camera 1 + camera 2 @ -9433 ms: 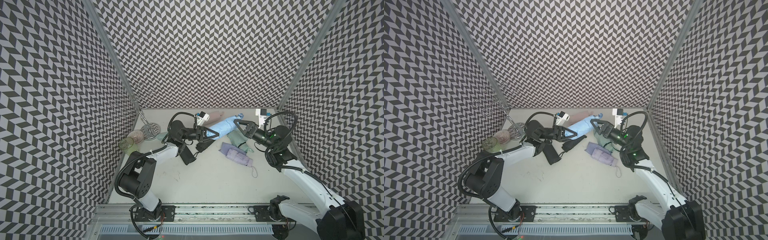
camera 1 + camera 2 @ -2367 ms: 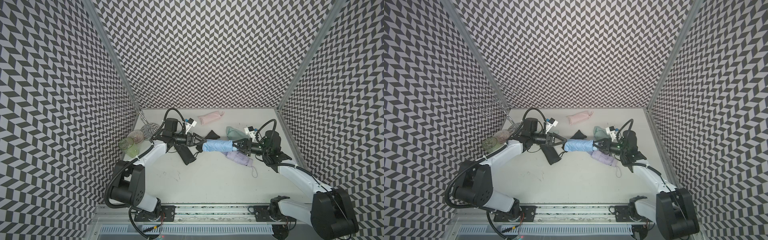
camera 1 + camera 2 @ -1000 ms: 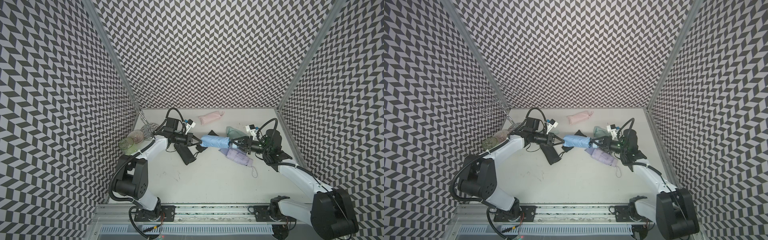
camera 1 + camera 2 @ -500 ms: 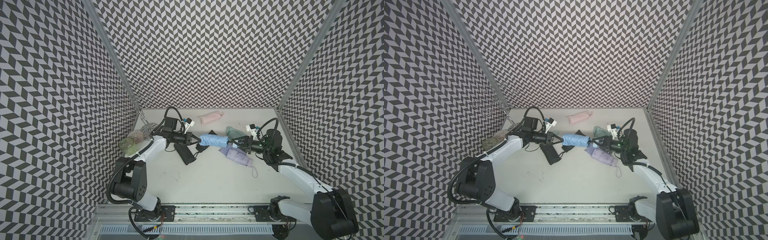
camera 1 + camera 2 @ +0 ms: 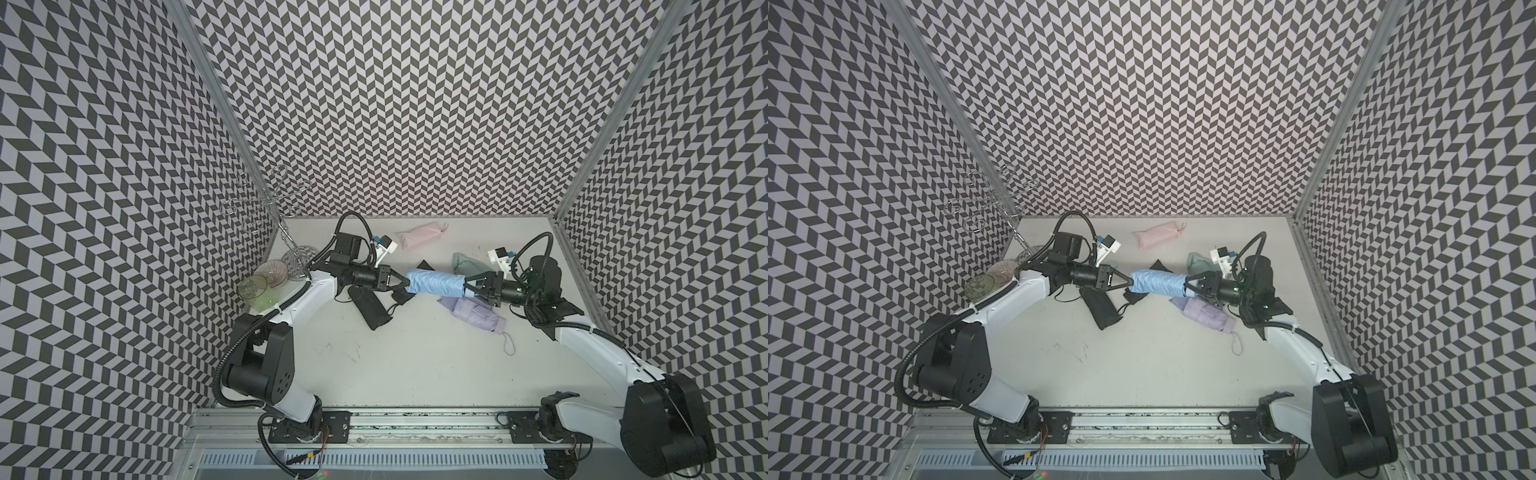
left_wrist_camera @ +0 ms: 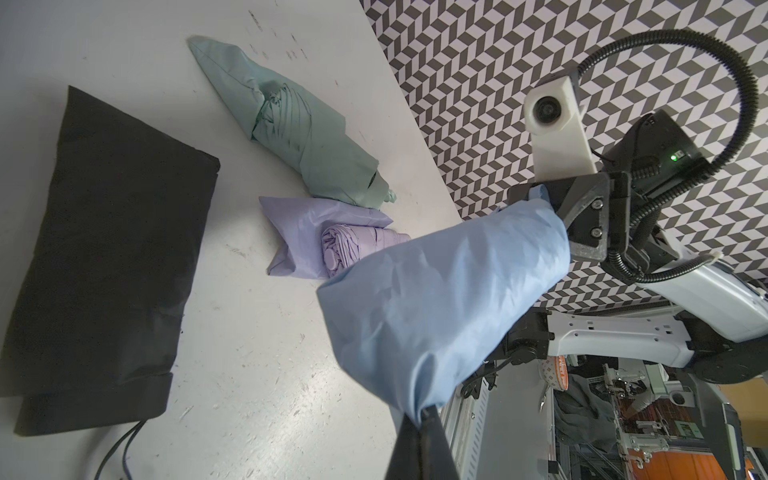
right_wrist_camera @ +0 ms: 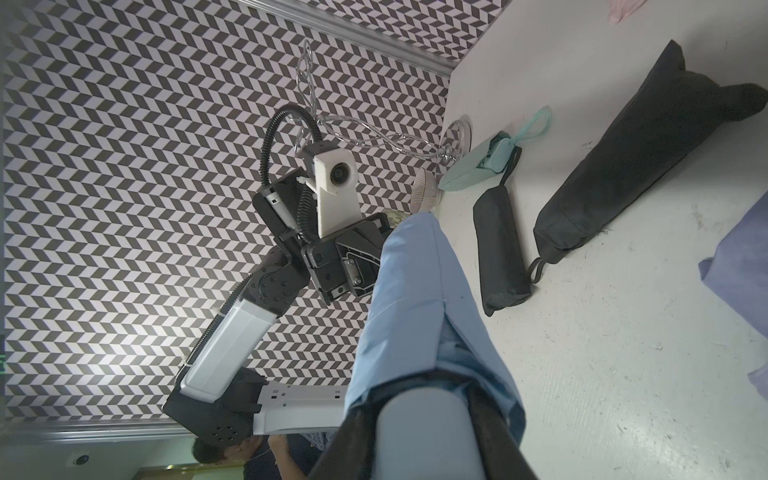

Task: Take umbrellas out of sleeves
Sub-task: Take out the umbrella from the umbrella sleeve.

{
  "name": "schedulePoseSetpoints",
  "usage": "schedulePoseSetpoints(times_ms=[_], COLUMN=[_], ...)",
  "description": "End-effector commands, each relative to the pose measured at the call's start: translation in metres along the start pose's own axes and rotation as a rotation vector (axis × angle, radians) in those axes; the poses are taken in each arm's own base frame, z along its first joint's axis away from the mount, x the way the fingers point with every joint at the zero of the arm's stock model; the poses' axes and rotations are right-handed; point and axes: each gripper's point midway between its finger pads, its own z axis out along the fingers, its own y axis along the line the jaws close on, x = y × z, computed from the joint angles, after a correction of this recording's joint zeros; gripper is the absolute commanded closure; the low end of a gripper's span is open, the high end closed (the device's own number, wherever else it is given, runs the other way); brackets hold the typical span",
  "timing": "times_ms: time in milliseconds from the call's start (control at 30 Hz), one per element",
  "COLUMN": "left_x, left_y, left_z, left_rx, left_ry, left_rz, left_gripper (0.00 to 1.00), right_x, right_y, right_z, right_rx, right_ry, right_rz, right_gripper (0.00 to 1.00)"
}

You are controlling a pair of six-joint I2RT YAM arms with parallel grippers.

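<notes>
The left gripper [image 6: 420, 417] is pinched tight on the closed tip of the light blue sleeve [image 6: 449, 299]. Opposite it, the right gripper [image 7: 422, 409] is set at the sleeve's open mouth. Its fingers [image 7: 358, 432] are laid along either side of the light blue umbrella [image 7: 424, 444], whose pale handle is seen poking from the sleeve. Whether the handle is clamped or merely flanked cannot be told. The sleeved umbrella is stretched level between the two grippers, above the middle of the table [image 5: 415, 365].

A lavender umbrella [image 5: 476, 311] is seen on the table just beside the right gripper, and a mint umbrella [image 5: 465, 262] lies just behind it. A black umbrella [image 5: 372, 307] is found beneath the left gripper. A pink umbrella [image 5: 419, 235] is placed well apart, near the back wall. A green glass [image 5: 254, 287] is set at the table's left edge.
</notes>
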Motion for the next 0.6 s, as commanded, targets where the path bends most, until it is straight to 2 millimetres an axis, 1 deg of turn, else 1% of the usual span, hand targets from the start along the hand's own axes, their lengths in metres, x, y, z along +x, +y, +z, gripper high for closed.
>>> schedulePoseSetpoints(times_ms=[0, 33, 133, 267, 300, 333, 367, 433, 467, 567], left_x=[-0.016, -0.016, -0.016, -0.015, -0.015, -0.015, -0.015, -0.015, -0.015, -0.017], left_y=[-0.049, -0.050, -0.052, -0.056, -0.057, -0.058, -0.058, -0.057, -0.055, -0.045], left_z=[0.002, 0.002, 0.005, 0.010, 0.011, 0.013, 0.014, 0.015, 0.015, 0.011], left_rx=[0.138, 0.140, 0.151, 0.166, 0.172, 0.174, 0.175, 0.174, 0.165, 0.127], left_ry=[-0.006, -0.004, 0.004, 0.016, 0.020, 0.024, 0.026, 0.026, 0.025, 0.012], left_rz=[0.160, 0.163, 0.165, 0.168, 0.169, 0.169, 0.166, 0.162, 0.157, 0.135], left_gripper=[1.00, 1.00, 1.00, 1.00, 1.00, 1.00, 1.00, 1.00, 1.00, 1.00], right_x=[0.003, 0.004, 0.005, 0.006, 0.007, 0.007, 0.006, 0.006, 0.006, 0.006], right_y=[0.013, 0.014, 0.013, 0.014, 0.013, 0.013, 0.013, 0.010, 0.008, 0.006], right_z=[0.006, 0.007, 0.011, 0.017, 0.019, 0.020, 0.021, 0.021, 0.021, 0.019], right_rx=[-0.039, -0.041, -0.039, -0.039, -0.034, -0.034, -0.034, -0.025, -0.020, 0.011], right_ry=[0.046, 0.051, 0.061, 0.075, 0.076, 0.076, 0.075, 0.069, 0.065, 0.060], right_rz=[-0.053, -0.053, -0.051, -0.056, -0.055, -0.056, -0.059, -0.058, -0.059, -0.075], right_gripper=[0.53, 0.51, 0.50, 0.51, 0.53, 0.58, 0.66, 0.93, 1.00, 1.00])
